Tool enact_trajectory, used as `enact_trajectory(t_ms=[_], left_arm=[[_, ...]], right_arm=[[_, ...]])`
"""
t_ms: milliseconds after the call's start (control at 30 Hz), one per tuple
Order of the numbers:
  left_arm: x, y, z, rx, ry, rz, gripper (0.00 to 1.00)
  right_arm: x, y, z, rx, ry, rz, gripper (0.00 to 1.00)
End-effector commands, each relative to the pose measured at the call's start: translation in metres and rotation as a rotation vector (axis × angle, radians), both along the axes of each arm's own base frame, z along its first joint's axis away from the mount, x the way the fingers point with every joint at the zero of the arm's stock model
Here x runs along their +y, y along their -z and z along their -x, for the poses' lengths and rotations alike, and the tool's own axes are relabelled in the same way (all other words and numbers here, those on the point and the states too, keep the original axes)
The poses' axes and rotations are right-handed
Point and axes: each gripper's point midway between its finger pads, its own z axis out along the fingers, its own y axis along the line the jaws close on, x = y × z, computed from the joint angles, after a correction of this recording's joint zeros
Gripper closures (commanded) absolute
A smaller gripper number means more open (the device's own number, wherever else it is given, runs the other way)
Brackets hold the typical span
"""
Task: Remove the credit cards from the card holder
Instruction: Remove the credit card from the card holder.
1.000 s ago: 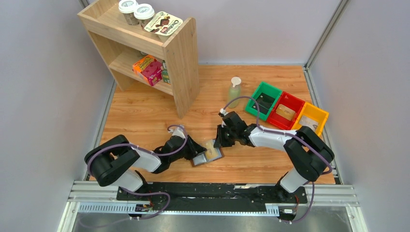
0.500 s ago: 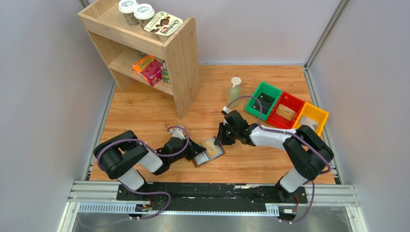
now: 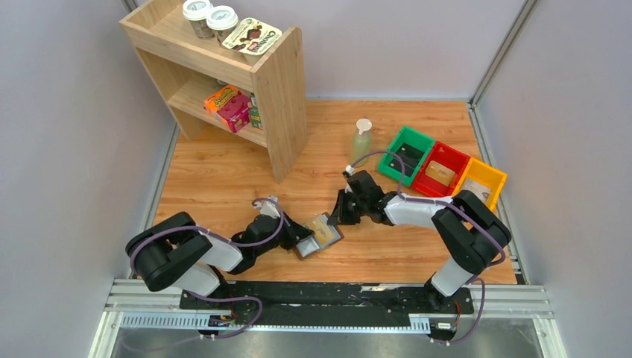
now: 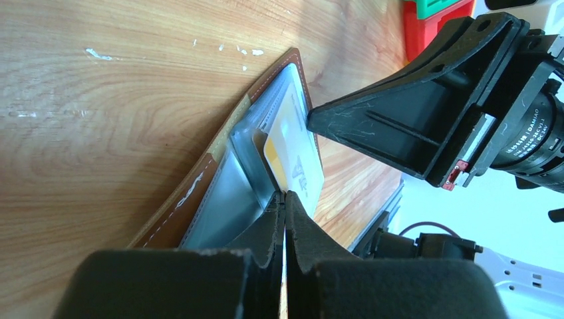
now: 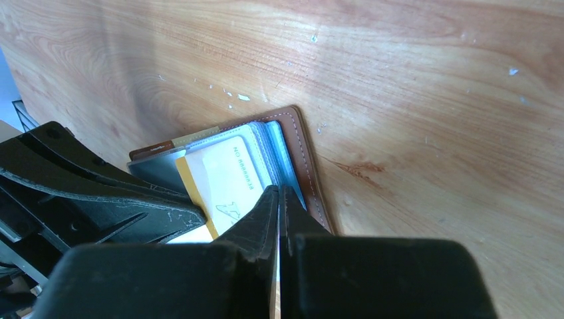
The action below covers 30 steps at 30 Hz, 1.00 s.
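The card holder, a brown leather wallet, lies open on the wooden table between my two grippers. A pale card with a yellow stripe sits in its grey-blue pockets. My left gripper is at the wallet's left side. In the left wrist view its jaws are shut, tips on the edge of a grey pocket panel of the card holder, beside the card. My right gripper is shut. Its tips touch the card's right edge, next to the leather border.
A wooden shelf with jars and boxes stands at the back left. A small bottle stands behind the wallet. Green, red and yellow bins sit at the back right, each holding a small flat item.
The left arm's elbow swung right, then back left. Both grippers stay shut at the wallet, which has barely shifted.
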Motion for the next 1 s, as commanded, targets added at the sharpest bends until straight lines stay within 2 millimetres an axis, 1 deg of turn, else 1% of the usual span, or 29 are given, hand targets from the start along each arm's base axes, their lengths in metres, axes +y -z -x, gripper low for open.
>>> enact_trajectory(t_ms=[0,67,100,133,200,300,333,400,433,467,500,533,600,633,700,767,867,900,967], left_arm=[[0.003,0.001,0.010,0.023,0.019,-0.006,1.00],[0.008,0.010,0.013,0.056,0.008,-0.036,1.00],[0.008,0.010,0.013,0.059,0.010,-0.044,1.00],[0.010,0.014,0.014,0.070,0.011,-0.066,1.00],[0.010,0.014,0.013,0.060,0.019,-0.082,1.00],[0.008,0.010,0.012,0.042,0.034,-0.103,1.00],[0.008,0.009,0.011,0.036,0.044,-0.118,1.00],[0.009,0.011,0.012,0.039,0.052,-0.137,1.00],[0.011,0.012,0.013,0.042,0.051,-0.146,1.00],[0.010,0.009,0.012,0.032,0.050,-0.142,1.00],[0.013,0.012,0.013,0.042,0.046,-0.156,1.00],[0.013,0.010,0.012,0.035,0.043,-0.154,1.00],[0.013,0.007,0.012,0.024,0.049,-0.164,1.00],[0.015,0.010,0.012,0.030,0.048,-0.179,1.00],[0.015,0.007,0.012,0.017,0.058,-0.188,1.00],[0.015,0.007,0.012,0.014,0.061,-0.193,1.00],[0.013,0.007,0.010,0.008,0.064,-0.194,1.00],[0.013,0.008,0.009,0.005,0.067,-0.199,1.00],[0.011,0.010,0.007,0.005,0.067,-0.203,1.00]], right_arm=[[-0.039,0.044,0.025,0.109,0.037,0.173,1.00],[-0.036,0.040,0.020,0.084,0.033,0.161,1.00],[-0.034,0.036,0.018,0.068,0.030,0.152,1.00],[-0.030,0.030,0.013,0.041,0.021,0.133,1.00],[-0.021,0.010,0.001,-0.037,-0.003,0.095,0.94],[-0.005,-0.028,-0.025,-0.168,-0.031,0.052,0.82],[0.002,-0.042,-0.036,-0.209,-0.034,0.034,0.80],[0.018,-0.063,-0.051,-0.255,-0.065,-0.018,0.75],[0.026,-0.072,-0.058,-0.270,-0.074,-0.042,0.73],[0.032,-0.083,-0.067,-0.290,-0.072,-0.063,0.73],[0.039,-0.089,-0.073,-0.298,-0.069,-0.084,0.73],[0.046,-0.099,-0.080,-0.308,-0.069,-0.119,0.72],[0.059,-0.112,-0.089,-0.304,-0.078,-0.185,0.71],[0.062,-0.117,-0.093,-0.299,-0.079,-0.209,0.71],[0.061,-0.119,-0.097,-0.284,-0.063,-0.230,0.72],[0.058,-0.116,-0.093,-0.248,-0.060,-0.247,0.72],[0.048,-0.105,-0.069,-0.214,-0.066,-0.275,0.71],[0.041,-0.098,-0.061,-0.202,-0.055,-0.277,0.71],[0.034,-0.089,-0.052,-0.183,-0.052,-0.260,0.71]])
